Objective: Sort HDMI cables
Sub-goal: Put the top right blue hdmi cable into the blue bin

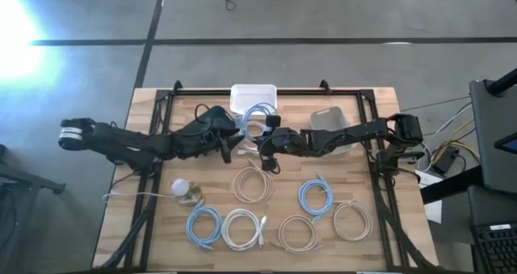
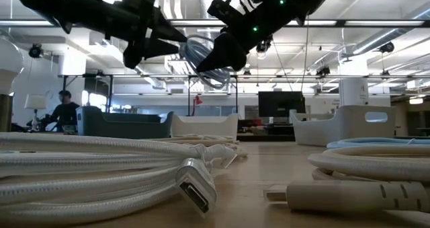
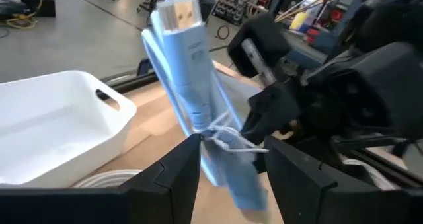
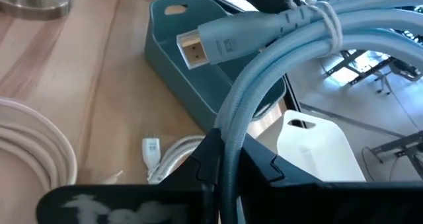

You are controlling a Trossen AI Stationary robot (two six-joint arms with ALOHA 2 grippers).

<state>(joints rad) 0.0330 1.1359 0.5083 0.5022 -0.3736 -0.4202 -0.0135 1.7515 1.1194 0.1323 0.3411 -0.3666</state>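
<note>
the bench (image 1: 161, 225) carries six coiled hdmi cables (image 1: 242, 229) toward its near edge. at the far edge sit a white bin (image 1: 253, 93) and a grey bin (image 1: 333, 118). above the bench's far middle the right gripper (image 1: 260, 151) has its jaws pressed onto a light blue cable coil (image 1: 258, 117), held in the air. the left gripper (image 1: 232, 151) is beside it, jaws spread around the same coil.
</note>
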